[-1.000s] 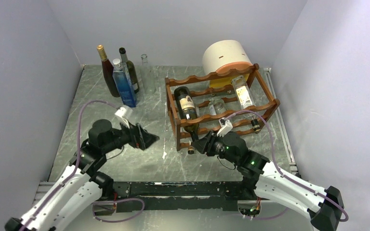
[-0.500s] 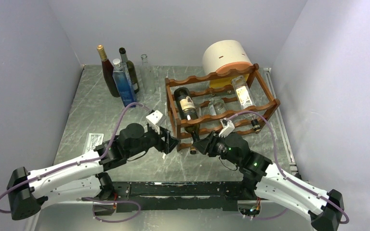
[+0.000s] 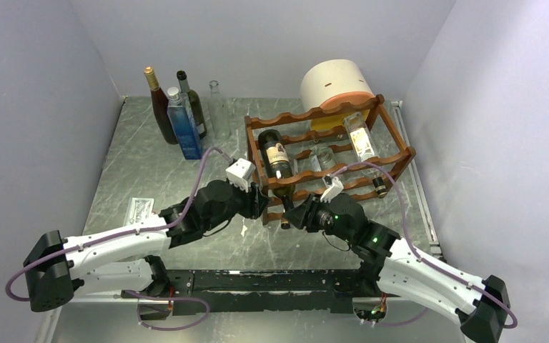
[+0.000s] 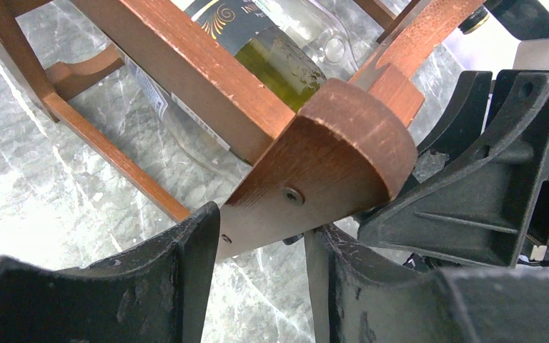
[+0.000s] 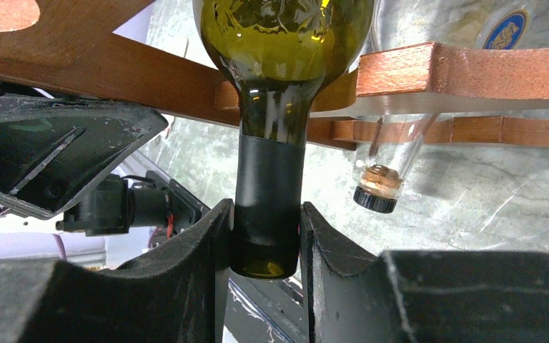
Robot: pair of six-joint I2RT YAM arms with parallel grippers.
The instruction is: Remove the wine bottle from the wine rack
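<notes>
Here's the key line-up: the dark green wine bottle [image 3: 277,161] lies in the left-hand bay of the wine rack [image 3: 297,116]. Its long axis runs from the far side toward the arm bases, and the foil-wrapped neck pokes out past the front rail. That neck points straight at the right gripper [image 3: 289,214], so the right arm is the one on the ball. From the right wrist you can see it plainly: the right gripper [image 5: 266,236] is clamped on the black neck of the wine bottle [image 5: 268,171]. One finger [image 5: 204,250] sits hard against each side, with the bottle's mouth just showing below them. The bottle's shoulder rests in the scallop of the front rail, so the way out looks to be along that axis, back toward the robot, perhaps with a little lift to clear the wood. Now the other side. The left gripper [image 3: 260,206] is at the rack's near left corner, just beside its partner. In the left wrist view the left gripper [image 4: 261,236] straddles the rounded end of a wooden rail of the wine rack [image 4: 343,136]. Its fingers [image 4: 189,250] are narrowed in against both faces of the wood, pinching it as far as this view shows. That reads as bracing the frame while the bottle slides. One to watch: a clear corked bottle [image 5: 377,191] hangs in the next bay, close beside the gripped neck. Both grippers are crowded into the same corner.
</notes>
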